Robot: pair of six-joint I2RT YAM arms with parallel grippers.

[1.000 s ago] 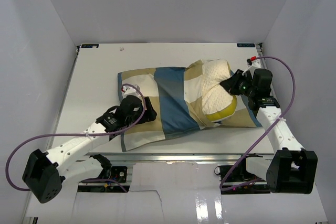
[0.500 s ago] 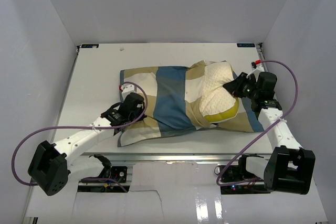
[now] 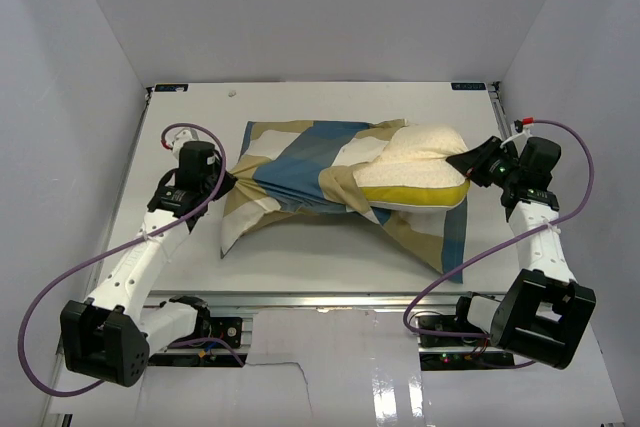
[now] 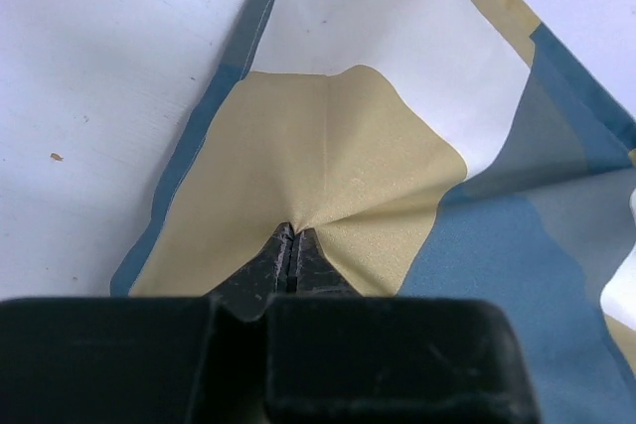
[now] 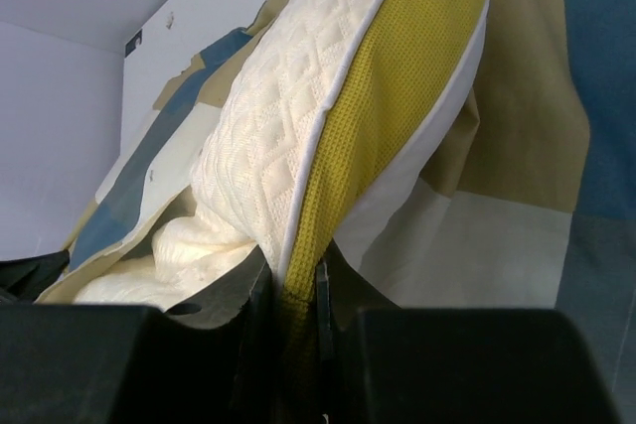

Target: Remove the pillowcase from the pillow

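Surface (image 3: 325, 255), white and walled on three sides, carries the bundle near its middle. Checked pillowcase (image 3: 295, 172), in tan, blue and white, lies crumpled and drawn out between the two arms, with one flap spread flat toward the near right. Cream pillow (image 3: 415, 159) sticks out of the cloth's right end, its yellow side band showing; its left part is hidden inside the bunched cloth. Left hand (image 4: 290, 241) is clamped on a tan check at the pillowcase's left end. Right hand (image 5: 296, 280) is clamped on the pillow's yellow band at its right end.
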